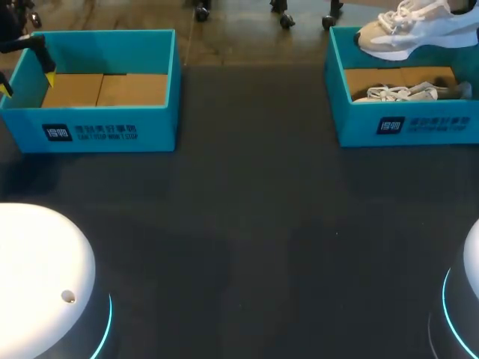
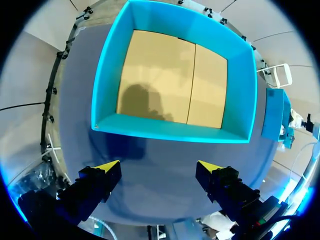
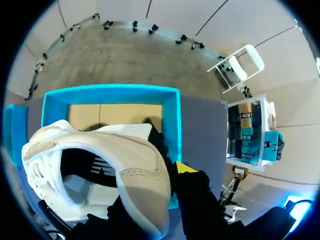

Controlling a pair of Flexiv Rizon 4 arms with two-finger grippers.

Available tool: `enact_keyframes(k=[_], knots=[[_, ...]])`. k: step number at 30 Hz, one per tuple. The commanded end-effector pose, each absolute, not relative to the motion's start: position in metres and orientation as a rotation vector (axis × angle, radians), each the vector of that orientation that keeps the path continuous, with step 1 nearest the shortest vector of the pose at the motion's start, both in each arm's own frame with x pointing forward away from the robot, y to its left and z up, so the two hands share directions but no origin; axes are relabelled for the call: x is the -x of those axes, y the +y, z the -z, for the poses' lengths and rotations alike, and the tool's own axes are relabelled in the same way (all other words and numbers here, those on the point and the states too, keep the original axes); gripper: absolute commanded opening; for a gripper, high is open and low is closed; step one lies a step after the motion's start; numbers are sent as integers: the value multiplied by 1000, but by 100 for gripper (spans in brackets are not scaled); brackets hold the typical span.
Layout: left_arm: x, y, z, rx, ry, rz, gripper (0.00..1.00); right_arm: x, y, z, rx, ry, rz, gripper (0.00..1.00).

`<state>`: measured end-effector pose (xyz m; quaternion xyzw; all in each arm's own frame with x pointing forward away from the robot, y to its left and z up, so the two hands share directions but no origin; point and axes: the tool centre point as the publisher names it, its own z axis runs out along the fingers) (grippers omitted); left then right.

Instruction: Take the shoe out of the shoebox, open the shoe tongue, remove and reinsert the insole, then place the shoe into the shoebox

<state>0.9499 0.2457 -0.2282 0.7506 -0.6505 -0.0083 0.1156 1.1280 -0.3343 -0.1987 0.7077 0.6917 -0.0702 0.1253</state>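
Note:
A white sneaker (image 1: 415, 30) hangs tilted over the right teal shoebox (image 1: 404, 127), at the table's far right. In the right wrist view the sneaker (image 3: 125, 165) fills the foreground, its opening facing the camera. My right gripper (image 3: 167, 172) is shut on its heel collar; one yellow tip shows outside and the other finger is hidden by the shoe. The box (image 3: 110, 94) lies beneath. A second beige-white shoe (image 1: 404, 92) lies inside that box. My left gripper (image 1: 28, 82) (image 2: 159, 167) stands open, holding nothing, above the table just outside one wall of the left box.
The left teal shoebox (image 1: 97, 131) (image 2: 170, 129) at the far left holds only its cardboard floor. The dark tabletop (image 1: 247, 224) stretches between and in front of the boxes. My arms' white bases (image 1: 37, 269) stand at the near corners.

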Motion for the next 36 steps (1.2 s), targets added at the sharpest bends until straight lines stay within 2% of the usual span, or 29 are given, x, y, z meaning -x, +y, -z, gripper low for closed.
enact_keyframes(k=[1, 36], knots=[[-949, 245, 228, -2201, -1907, 22, 100, -1126, -334, 206, -2117, 1958, 185, 0], [-949, 245, 228, -2201, -1907, 22, 100, -1152, -328, 271, -2164, 1969, 156, 0]])
